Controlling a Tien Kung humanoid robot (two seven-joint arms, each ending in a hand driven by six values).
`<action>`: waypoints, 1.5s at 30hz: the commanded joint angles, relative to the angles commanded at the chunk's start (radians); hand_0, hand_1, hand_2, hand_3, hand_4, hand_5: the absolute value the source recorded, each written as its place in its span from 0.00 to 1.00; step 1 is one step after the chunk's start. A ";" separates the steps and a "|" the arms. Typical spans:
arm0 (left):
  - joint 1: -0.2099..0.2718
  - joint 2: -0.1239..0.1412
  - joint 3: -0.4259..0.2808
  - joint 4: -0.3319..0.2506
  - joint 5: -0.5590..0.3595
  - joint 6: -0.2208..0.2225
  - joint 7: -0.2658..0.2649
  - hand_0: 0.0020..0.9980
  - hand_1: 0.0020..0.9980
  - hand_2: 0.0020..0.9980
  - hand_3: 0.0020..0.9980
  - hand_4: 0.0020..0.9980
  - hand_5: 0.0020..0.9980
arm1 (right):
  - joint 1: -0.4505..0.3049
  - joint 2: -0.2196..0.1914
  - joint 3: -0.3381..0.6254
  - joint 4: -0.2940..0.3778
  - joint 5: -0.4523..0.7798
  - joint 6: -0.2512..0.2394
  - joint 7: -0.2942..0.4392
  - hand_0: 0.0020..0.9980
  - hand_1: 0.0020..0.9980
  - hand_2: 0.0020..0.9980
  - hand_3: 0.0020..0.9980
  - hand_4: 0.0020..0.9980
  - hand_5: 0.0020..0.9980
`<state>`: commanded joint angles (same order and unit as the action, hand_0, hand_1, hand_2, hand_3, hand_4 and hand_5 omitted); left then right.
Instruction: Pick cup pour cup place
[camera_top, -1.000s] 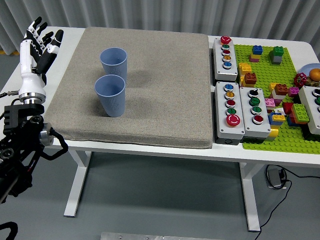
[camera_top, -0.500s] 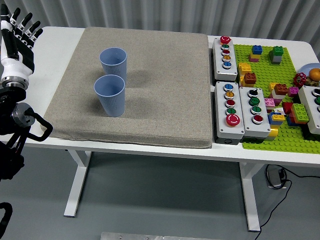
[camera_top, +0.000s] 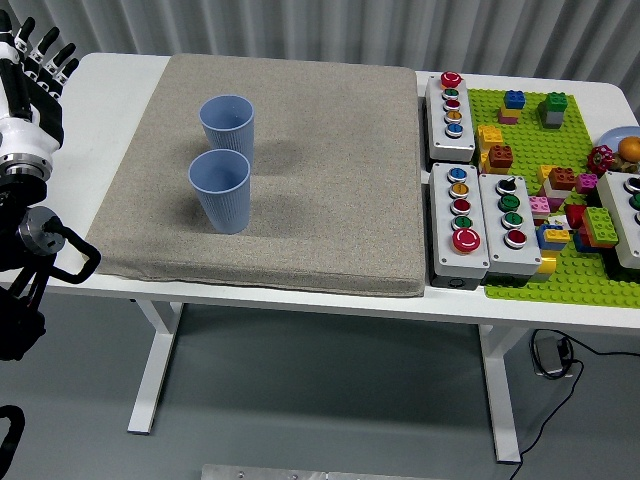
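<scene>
White table (camera_top: 120, 95) is carrying a grey mat (camera_top: 320, 170) on the left, with button boxes (camera_top: 455, 180) and a green brick plate (camera_top: 560, 200) sitting to the right. Two blue ribbed cups (camera_top: 222, 190) are standing upright and close together on the mat's left part, nothing blocking them. Left hand (camera_top: 25, 75) is hanging at the table's left edge, fingers spread, holding nothing.

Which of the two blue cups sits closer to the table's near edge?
The front blue cup, standing upright on the grey mat. The other blue cup stands just behind it, farther from the near edge.
</scene>
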<state>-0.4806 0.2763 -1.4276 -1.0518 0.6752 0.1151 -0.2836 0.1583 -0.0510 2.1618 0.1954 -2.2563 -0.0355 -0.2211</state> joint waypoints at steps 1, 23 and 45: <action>0.000 0.000 -0.001 0.000 0.000 0.001 0.000 0.82 0.81 0.89 0.96 0.82 1.00 | 0.000 0.000 0.000 0.000 0.000 0.000 0.000 0.69 0.65 0.58 0.58 0.00 0.16; 0.107 -0.123 -0.033 -0.292 -0.095 0.431 -0.250 0.79 0.79 0.88 0.89 0.80 1.00 | 0.006 0.000 0.012 -0.001 -0.013 0.002 0.004 0.69 0.65 0.58 0.58 0.00 0.16; 0.121 -0.136 -0.035 -0.309 -0.028 0.398 -0.198 0.79 0.79 0.89 0.90 0.76 1.00 | 0.007 0.002 0.014 0.000 -0.013 -0.001 0.001 0.69 0.65 0.58 0.58 0.00 0.16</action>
<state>-0.3593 0.1399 -1.4626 -1.3609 0.6473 0.5127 -0.4815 0.1653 -0.0486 2.1754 0.1951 -2.2689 -0.0360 -0.2199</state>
